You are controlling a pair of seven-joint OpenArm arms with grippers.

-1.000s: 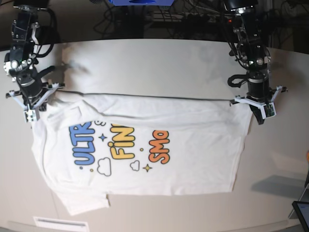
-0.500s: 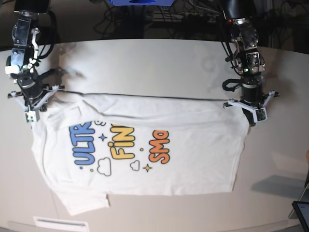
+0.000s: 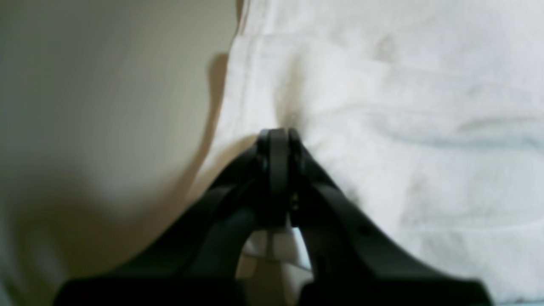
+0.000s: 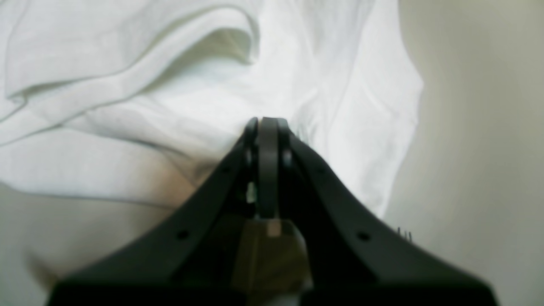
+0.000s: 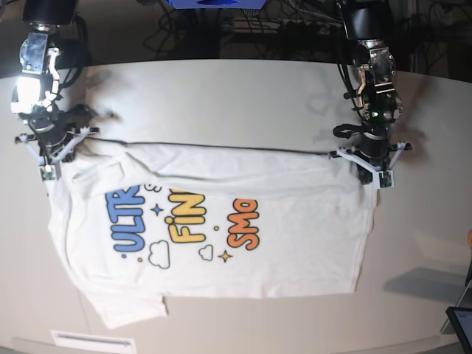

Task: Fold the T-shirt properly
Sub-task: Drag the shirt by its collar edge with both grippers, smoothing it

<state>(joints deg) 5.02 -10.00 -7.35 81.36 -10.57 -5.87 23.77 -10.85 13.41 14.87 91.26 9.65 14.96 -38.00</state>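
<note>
The T-shirt [image 5: 221, 221] lies print-up on the pale table [image 5: 221, 96], with blue, yellow and orange letters showing. Its far edge runs as a taut straight line between the two grippers. My left gripper [image 5: 366, 169], on the right of the base view, is shut on the shirt's far right corner. In the left wrist view, the left gripper [image 3: 278, 132] pinches white cloth [image 3: 382, 127]. On the left of the base view, my right gripper [image 5: 46, 164] is shut on the far left corner. The right wrist view shows the right gripper [image 4: 265, 121] biting into bunched cloth [image 4: 170, 110].
One sleeve [image 5: 125, 310] sticks out toward the table's front left edge. A white label [image 5: 92, 341] sits at that edge. A dark tablet corner [image 5: 461, 321] shows at the lower right, and cables [image 5: 243, 26] lie behind the table.
Both grippers have moved lower with the shirt's corners. The left gripper has also shifted inward. The far edge has stayed nearly in place.
</note>
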